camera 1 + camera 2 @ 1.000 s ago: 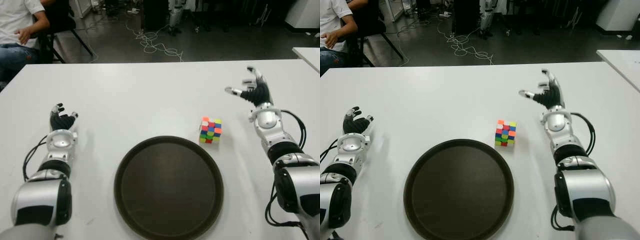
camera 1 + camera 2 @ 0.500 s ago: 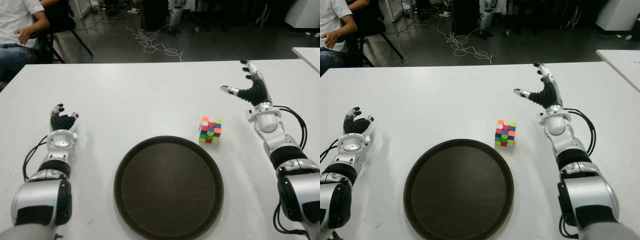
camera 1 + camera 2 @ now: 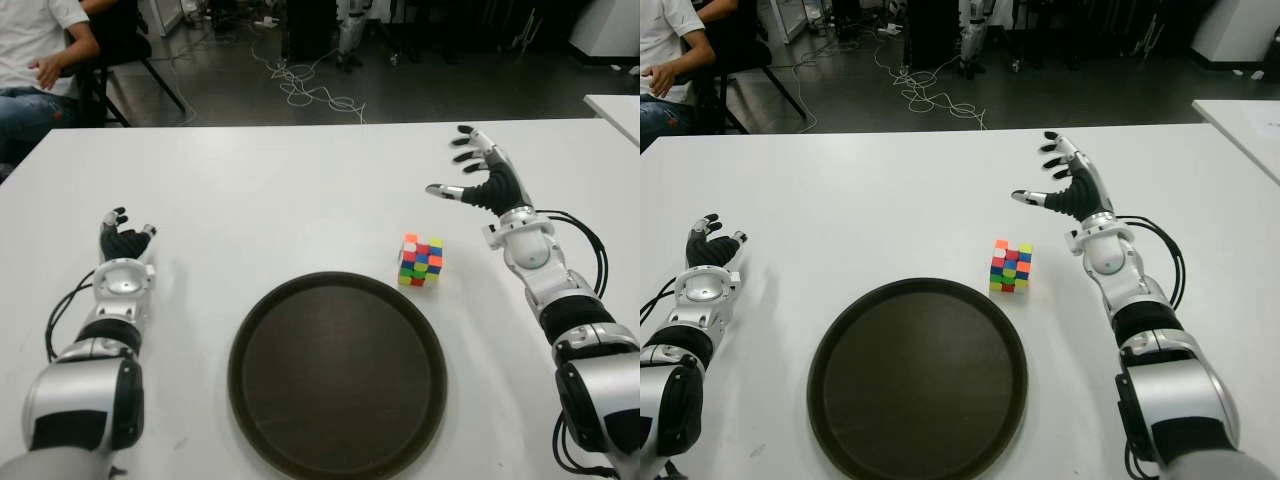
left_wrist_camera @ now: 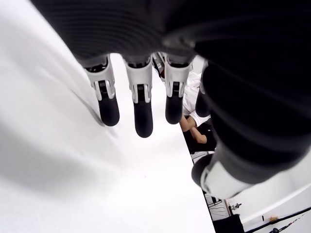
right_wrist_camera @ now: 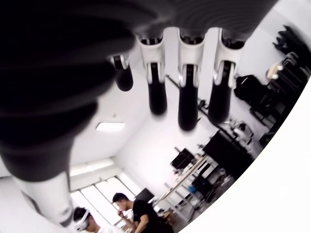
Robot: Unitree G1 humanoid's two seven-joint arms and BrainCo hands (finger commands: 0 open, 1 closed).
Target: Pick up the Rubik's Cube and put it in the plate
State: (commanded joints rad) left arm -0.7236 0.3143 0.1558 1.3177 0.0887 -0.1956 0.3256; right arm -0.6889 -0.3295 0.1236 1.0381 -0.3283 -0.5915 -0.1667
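Note:
The Rubik's Cube [image 3: 421,260] stands on the white table [image 3: 280,190], just beyond the right rim of the round dark plate [image 3: 337,374]. My right hand [image 3: 478,180] is raised above the table, behind and to the right of the cube, fingers spread and holding nothing. Its wrist view shows straight fingers [image 5: 187,92] against the room. My left hand [image 3: 124,240] shows at the table's left side, far from the cube, with relaxed fingers [image 4: 141,104] and nothing in them.
A seated person [image 3: 40,70] is beyond the table's far left corner. Cables [image 3: 310,90] lie on the floor behind the table. Another white table's corner [image 3: 615,105] shows at the far right.
My right hand has swung left toward the cube and its fingers have spread wider. The cube, the plate and the left hand have not moved.

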